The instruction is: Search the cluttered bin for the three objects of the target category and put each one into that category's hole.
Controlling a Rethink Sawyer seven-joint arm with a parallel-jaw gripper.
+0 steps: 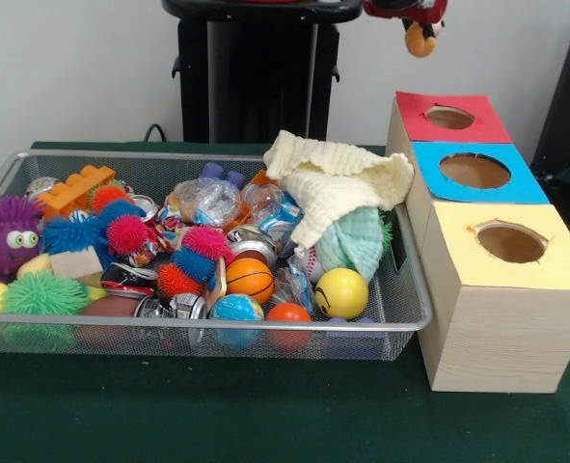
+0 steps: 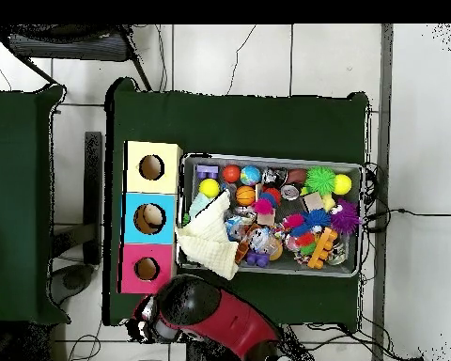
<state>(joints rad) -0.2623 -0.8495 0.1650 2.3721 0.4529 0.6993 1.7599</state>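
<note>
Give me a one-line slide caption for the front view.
Gripper holds an orange ball behind the red hole, beside the cluttered bin.

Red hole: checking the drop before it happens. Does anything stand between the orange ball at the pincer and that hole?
Nothing visible does. The orange ball hangs from the pincer in open air higher than the red hole but behind it, and the hole's opening is bare; the cream cloth lies off to the side, over the cluttered bin's corner.

A green worktop [image 1: 217,415] carries blue-topped [image 1: 477,174] and yellow-topped [image 1: 506,246] wooden boxes. A cream knitted cloth [image 1: 338,183] lies near a yellow smiley ball [image 1: 341,292].
</note>
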